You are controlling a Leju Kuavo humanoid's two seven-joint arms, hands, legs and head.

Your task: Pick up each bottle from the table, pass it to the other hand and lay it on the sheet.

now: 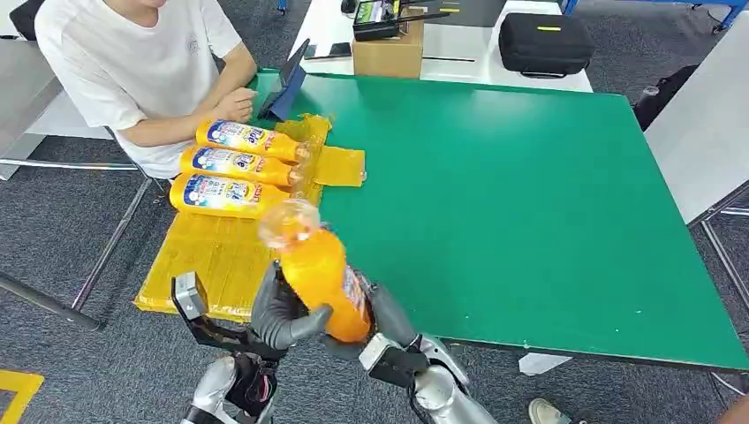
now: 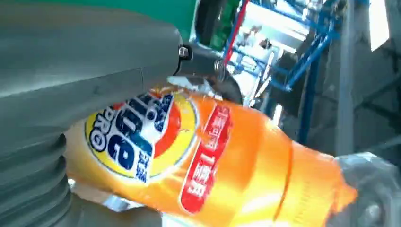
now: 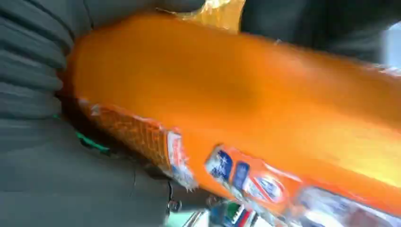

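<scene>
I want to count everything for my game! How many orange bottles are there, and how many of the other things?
Orange plastic bottles lying on the yellow sheet: 3
Orange plastic bottle held in the left hand: 1
Brown cardboard box: 1
Black zipped case: 1
Total: 6

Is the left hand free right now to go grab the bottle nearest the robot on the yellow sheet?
Probably not: the left hand already grips the orange bottle.
</scene>
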